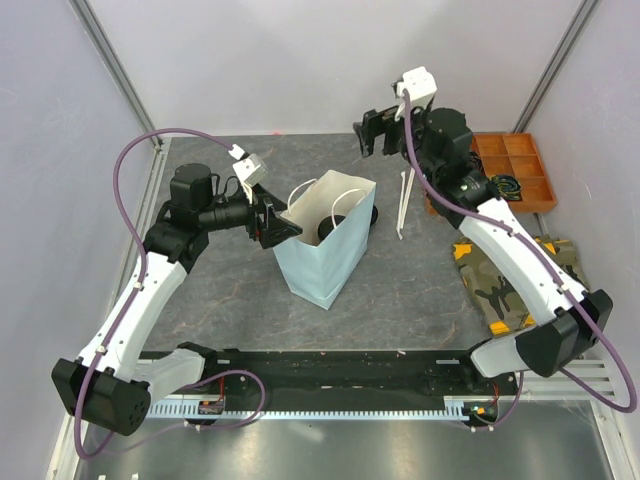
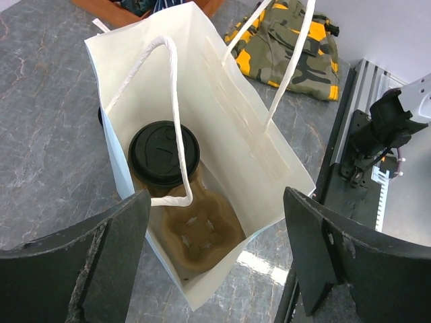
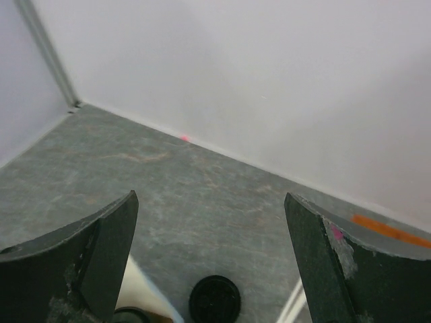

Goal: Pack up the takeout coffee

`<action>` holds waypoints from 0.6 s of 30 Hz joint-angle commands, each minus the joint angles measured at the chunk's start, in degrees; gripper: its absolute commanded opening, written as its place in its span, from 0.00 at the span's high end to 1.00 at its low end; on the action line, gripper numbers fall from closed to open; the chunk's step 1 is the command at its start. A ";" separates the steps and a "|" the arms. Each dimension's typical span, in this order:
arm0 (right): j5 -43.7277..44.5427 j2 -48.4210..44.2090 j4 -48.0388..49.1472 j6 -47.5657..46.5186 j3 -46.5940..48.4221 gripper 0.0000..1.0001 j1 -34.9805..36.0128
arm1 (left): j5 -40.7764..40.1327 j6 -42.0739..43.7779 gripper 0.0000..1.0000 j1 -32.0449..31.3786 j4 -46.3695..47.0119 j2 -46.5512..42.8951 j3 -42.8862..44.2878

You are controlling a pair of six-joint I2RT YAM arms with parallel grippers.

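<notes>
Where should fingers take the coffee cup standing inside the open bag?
By the rim of its black round plastic lid, from straight above: the walls of the light-blue paper bag block every side, only the lid shows, and a white twisted-paper handle droops across it.

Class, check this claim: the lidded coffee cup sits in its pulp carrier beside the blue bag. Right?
Wrong place: the lidded coffee cup sits in its pulp carrier inside the blue bag, as the left wrist view shows.
</notes>
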 commanded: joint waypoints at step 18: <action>10.96 29.96 -23.14 6.42 8.60 0.57 -15.47 | -0.09 2.05 0.14 -0.19 4.06 -1.81 -0.65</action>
